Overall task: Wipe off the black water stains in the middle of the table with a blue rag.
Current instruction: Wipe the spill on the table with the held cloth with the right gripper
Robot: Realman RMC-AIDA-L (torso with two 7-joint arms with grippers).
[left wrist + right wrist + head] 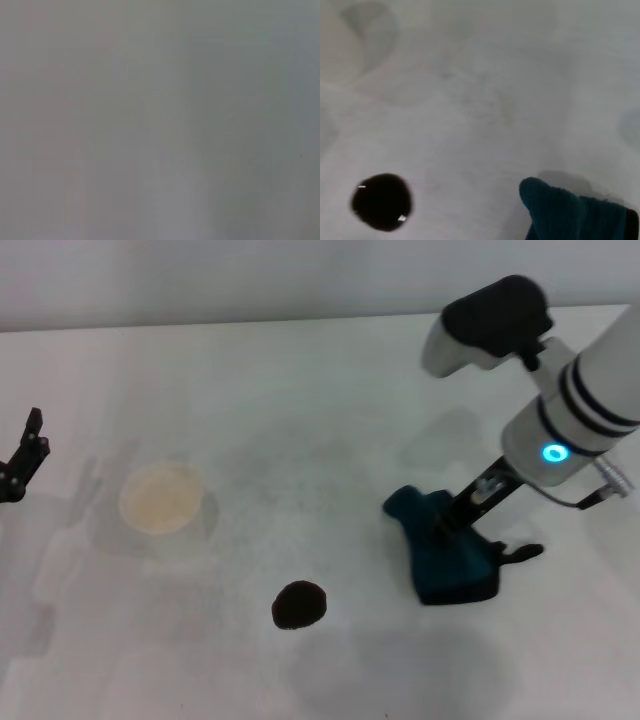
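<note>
Since the rag was the tool and the blotch the target, the head view was read first:

Head view, right gripper [462, 518]: reached down onto the blue rag [445, 558] on the robot's right side of the table [300, 390]; its dark fingers met the cloth near the middle, seemingly to take it up; whether they had closed on it I could not tell from this angle.

Head view, blue rag: lay crumpled and flat on the tabletop, one corner toward the centre; a small black tag stuck out on the far side from the stain.

Head view, black water stains [299, 604]: one round dark blotch, apart from the rag and toward the centre; unwiped, so the task was judged barely begun.

Head view, white cup [162, 499]: stood upright to the left of the blotch, well apart from the rag; probably the source of the spill, though that was only a guess.

Head view, left gripper [22, 462]: parked at the left edge, off the work; fingers apparently spread and holding nothing.

Left wrist view: showed only a blank grey surface; nothing to tell.

Right wrist view: black water stains [382, 201] glistened wet on the table [495, 100]; the blue rag [570, 215] sat at the frame's edge, not touching the blotch; the arm's own fingers did not show.
</note>
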